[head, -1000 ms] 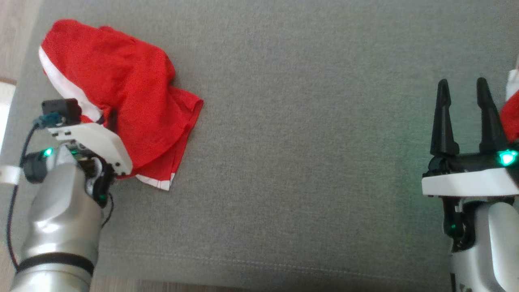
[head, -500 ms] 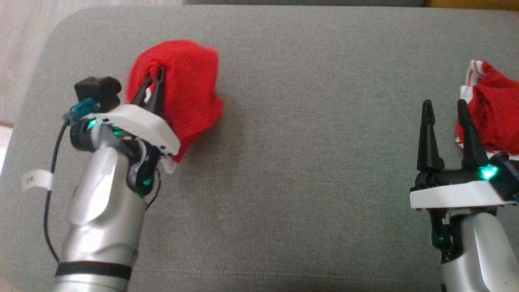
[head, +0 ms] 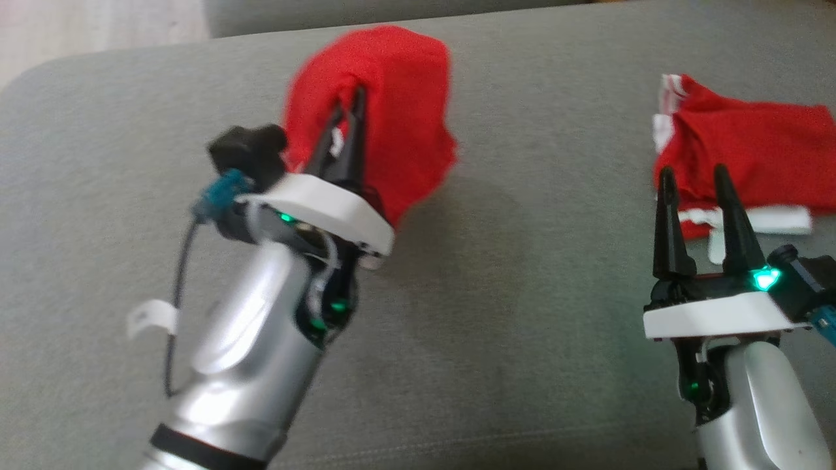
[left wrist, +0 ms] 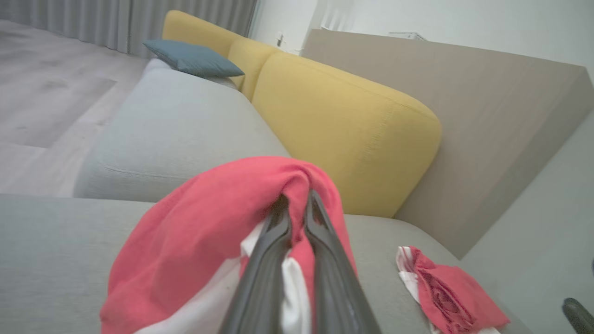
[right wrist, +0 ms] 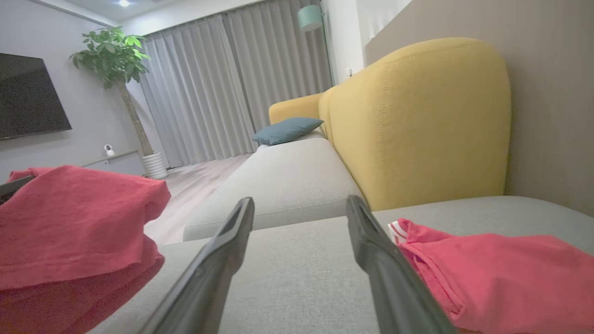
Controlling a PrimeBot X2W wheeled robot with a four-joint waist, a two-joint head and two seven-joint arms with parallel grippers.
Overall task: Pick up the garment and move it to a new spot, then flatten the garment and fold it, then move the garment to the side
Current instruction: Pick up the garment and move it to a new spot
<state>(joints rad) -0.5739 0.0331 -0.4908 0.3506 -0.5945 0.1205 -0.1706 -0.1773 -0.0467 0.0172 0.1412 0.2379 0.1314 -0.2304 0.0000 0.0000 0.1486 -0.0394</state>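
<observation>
Head view: a wide grey upholstered sofa seat (head: pixel 522 294) fills the scene. At centre left, the left tool (head: pixel 349 98) has its two dark fingers pressed together, pinching a red fabric garment with white trim (head: pixel 405 98). The garment hangs bunched over and around the fingertips, raised above the seat; whether its lower edge touches the cushion cannot be told. At the lower right, the right tool (head: pixel 692 171) has its fingers spread apart and holds nothing. Just beyond its fingertips a second red garment with white stripes (head: pixel 744 143) lies roughly folded on the seat, well apart from the held one.

Left wrist view: the closed fingers of the left tool (left wrist: pixel 297 199) grip red cloth (left wrist: pixel 209 222), with white fabric showing between them. Behind stand a rounded yellow backrest (left wrist: pixel 348 125) and a blue cushion (left wrist: pixel 192 58).

Right wrist view: the spread right tool (right wrist: pixel 299 204) points along the seat, the held garment (right wrist: pixel 69 218) to its left and the second garment (right wrist: pixel 501 269) beside its right finger.
</observation>
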